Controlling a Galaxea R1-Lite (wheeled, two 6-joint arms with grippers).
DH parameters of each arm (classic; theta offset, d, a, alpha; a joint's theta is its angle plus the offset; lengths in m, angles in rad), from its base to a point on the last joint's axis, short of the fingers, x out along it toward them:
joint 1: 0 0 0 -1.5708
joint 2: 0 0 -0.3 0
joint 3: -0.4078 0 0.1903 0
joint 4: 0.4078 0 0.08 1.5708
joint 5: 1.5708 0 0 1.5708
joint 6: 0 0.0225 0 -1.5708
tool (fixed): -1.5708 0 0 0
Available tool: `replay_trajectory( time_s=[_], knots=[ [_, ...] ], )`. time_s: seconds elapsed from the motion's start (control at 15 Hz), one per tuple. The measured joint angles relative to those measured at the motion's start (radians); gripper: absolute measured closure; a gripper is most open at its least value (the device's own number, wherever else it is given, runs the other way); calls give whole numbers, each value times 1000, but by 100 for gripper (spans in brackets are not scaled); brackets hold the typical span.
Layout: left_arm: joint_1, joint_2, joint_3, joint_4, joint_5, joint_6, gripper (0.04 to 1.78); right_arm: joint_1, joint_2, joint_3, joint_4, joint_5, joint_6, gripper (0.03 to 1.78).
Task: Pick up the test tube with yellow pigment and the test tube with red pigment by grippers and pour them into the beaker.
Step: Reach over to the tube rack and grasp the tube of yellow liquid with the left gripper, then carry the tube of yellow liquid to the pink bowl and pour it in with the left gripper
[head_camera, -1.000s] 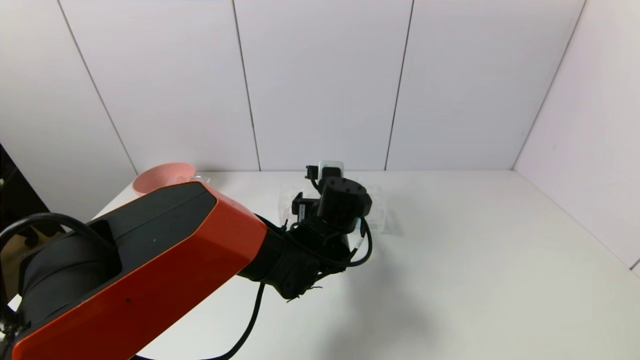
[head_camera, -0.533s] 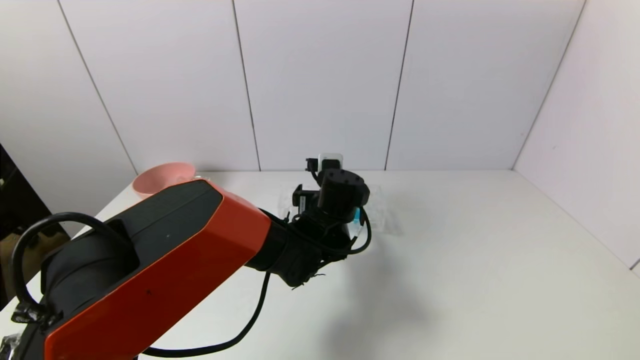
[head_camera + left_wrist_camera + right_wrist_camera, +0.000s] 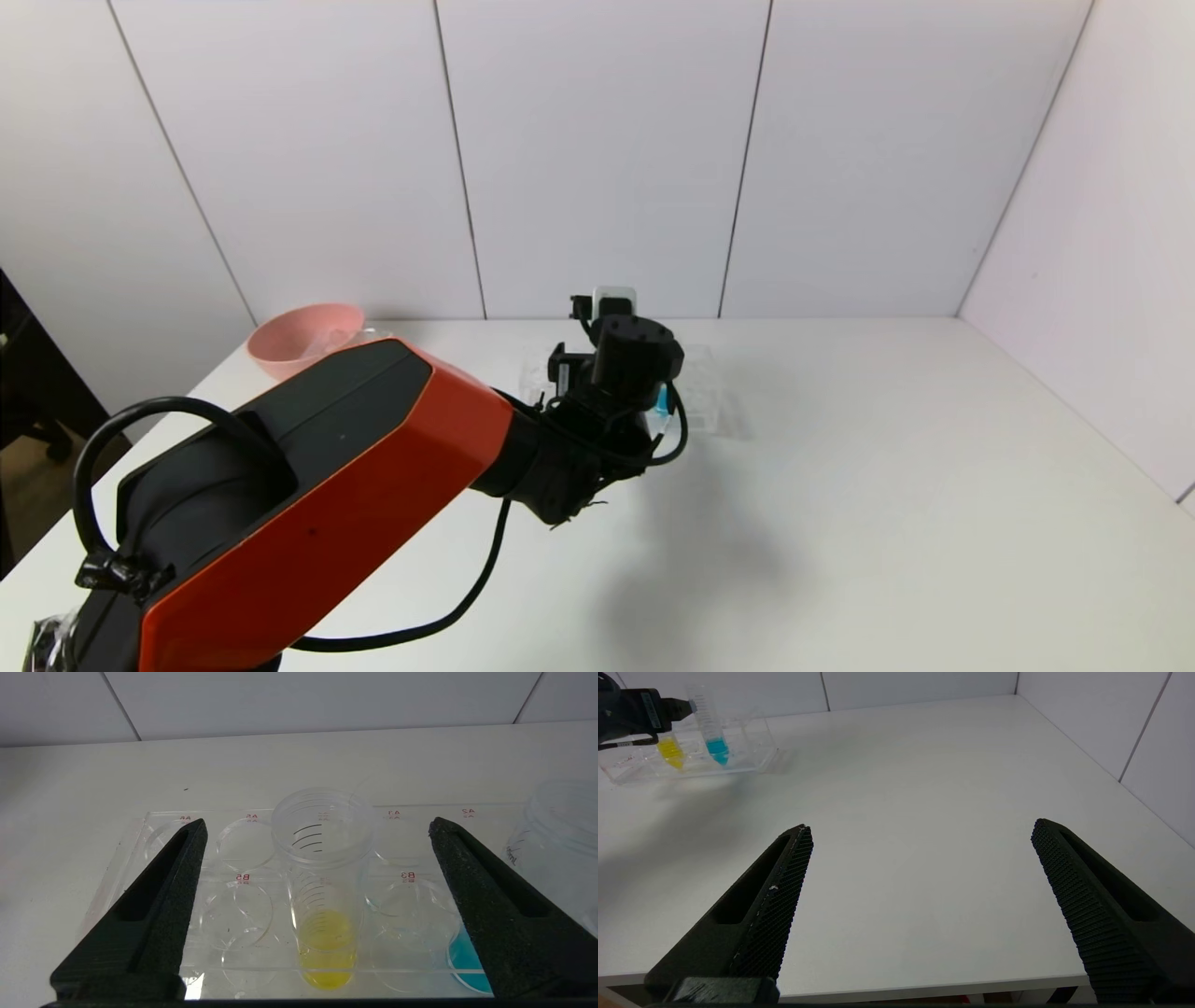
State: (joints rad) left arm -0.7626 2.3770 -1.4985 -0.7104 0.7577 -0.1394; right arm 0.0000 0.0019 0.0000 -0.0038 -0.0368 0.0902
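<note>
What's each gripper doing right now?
Left gripper: open, straddling the yellow tube in the rack, holding nothing.
Right gripper: open, empty, over the table.

A lab test cell: plain white tabletop [image 3: 887, 485], white panel walls [image 3: 597, 159], a clear labelled tube rack [image 3: 140, 835] at twelve o'clock.

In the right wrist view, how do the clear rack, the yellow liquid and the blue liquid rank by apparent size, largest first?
1. Clear rack, by far the largest.
2-3. Yellow liquid and blue liquid look about alike, so no ranking between them.
</note>
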Motion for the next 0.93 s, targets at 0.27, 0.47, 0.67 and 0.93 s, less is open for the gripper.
replay_trajectory(
  time_s=[0.27, 0.47, 0.67, 0.93],
  knots=[
    [1, 1, 0, -1, 0, 0, 83, 0, 0, 0, 0, 0, 0, 10],
    [1, 1, 0, -2, 0, -2, 132, 0, 0, 0, 0, 0, 1, 10],
    [1, -3, -7, 0, 0, 0, 136, 0, 0, 0, 0, 0, 0, 10],
    [-4, -42, -15, -17, 0, 48, 136, 0, 0, 0, 0, -1, 0, 10]
  ],
)
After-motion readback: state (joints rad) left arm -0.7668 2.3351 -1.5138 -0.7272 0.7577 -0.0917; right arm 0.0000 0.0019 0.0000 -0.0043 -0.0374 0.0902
